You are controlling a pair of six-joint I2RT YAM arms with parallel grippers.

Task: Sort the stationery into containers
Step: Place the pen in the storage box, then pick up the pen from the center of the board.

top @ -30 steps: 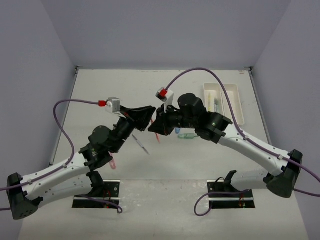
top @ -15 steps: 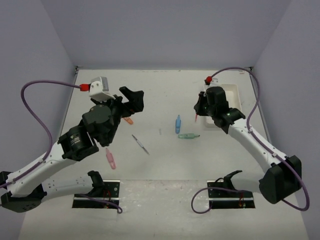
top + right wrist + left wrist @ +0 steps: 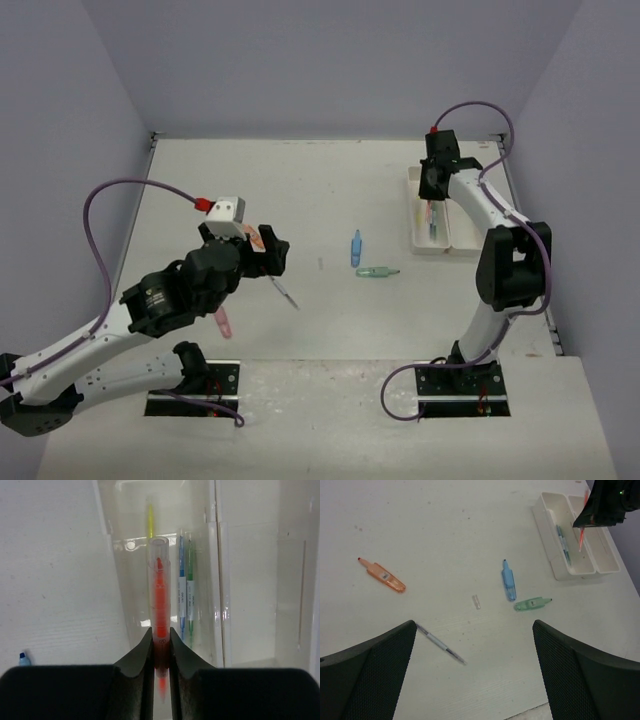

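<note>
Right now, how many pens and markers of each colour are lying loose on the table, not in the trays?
Orange marker: 1
Pink marker: 1
Grey pen: 1
Blue marker: 1
Green marker: 1
Total: 5

White desk [image 3: 250,180], faintly speckled and scuffed, was boxed in by plain lilac walls [image 3: 330,60] at the back and on both sides, a paler, rougher board [image 3: 320,420] ran along its near edge
</note>
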